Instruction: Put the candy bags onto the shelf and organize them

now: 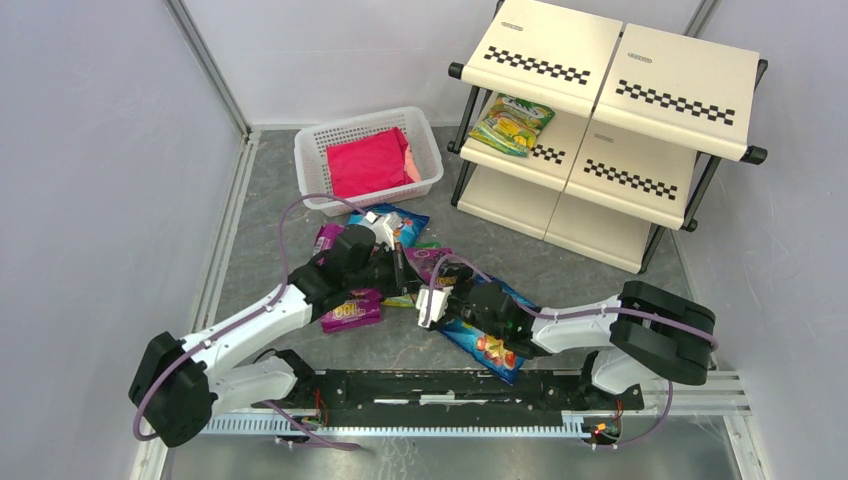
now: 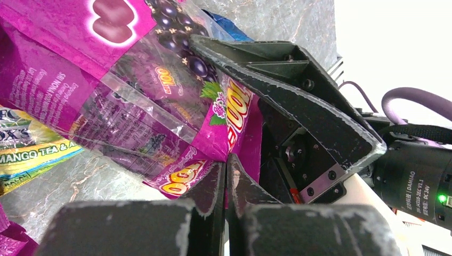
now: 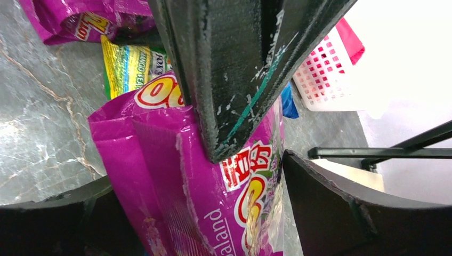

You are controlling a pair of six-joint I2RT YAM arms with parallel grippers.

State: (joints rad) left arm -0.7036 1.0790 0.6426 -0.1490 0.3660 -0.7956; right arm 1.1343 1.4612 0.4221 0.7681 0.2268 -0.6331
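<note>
My left gripper (image 1: 405, 265) (image 2: 226, 165) is shut on the lower edge of a magenta-purple grape candy bag (image 1: 432, 262) (image 2: 160, 106) (image 3: 160, 186), held just above the table. My right gripper (image 1: 437, 300) (image 3: 197, 176) stands open with that bag between its wide-apart fingers (image 3: 341, 208). More candy bags lie around them: a purple one (image 1: 350, 312), a blue one (image 1: 400, 222), another blue one (image 1: 490, 348) under the right arm, and a green-yellow one (image 3: 130, 66). A green-yellow lemon bag (image 1: 512, 124) rests on the middle tier of the shelf (image 1: 600, 100).
A white lattice basket (image 1: 425, 180) holding a pink folded cloth (image 1: 368, 163) stands left of the shelf at the back. Grey walls enclose the table on the left, right and far sides. The two arms meet closely at the table's middle.
</note>
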